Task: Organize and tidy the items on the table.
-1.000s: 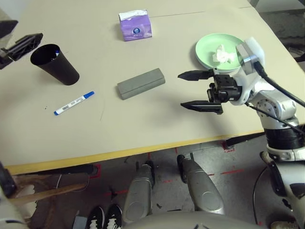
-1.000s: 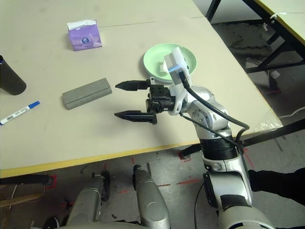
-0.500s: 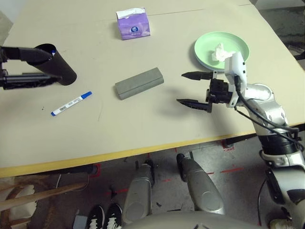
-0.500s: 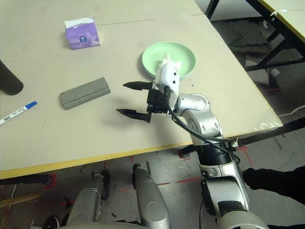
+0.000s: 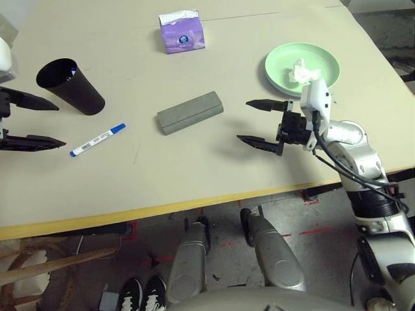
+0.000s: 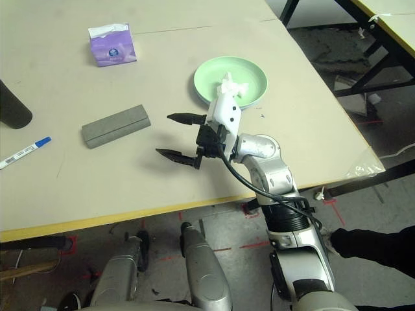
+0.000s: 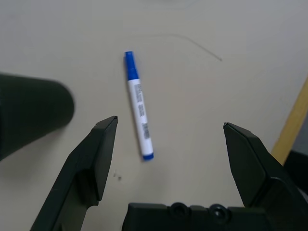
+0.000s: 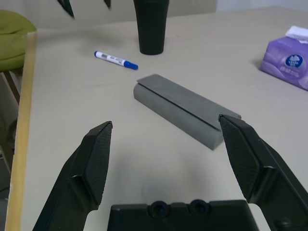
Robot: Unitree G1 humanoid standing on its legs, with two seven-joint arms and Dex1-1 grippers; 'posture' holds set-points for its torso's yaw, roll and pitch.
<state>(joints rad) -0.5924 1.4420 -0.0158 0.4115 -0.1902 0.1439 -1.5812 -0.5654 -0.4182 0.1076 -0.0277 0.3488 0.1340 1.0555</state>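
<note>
A white marker with a blue cap lies on the table near its left side, in front of a black cup. My left gripper hovers open just left of the marker, which shows between its fingers in the left wrist view. The grey glasses case lies mid-table. My right gripper is open a short way to the right of it, pointing at it, with nothing held. A green plate at the back right holds a crumpled white tissue.
A purple tissue pack stands at the back centre. The yellow front edge runs below both grippers. Bare tabletop lies between the case and the front edge.
My left gripper has left the black cup's side and drawn back to the left and nearer the front edge, beside the marker. The right gripper has edged slightly left towards the case.
</note>
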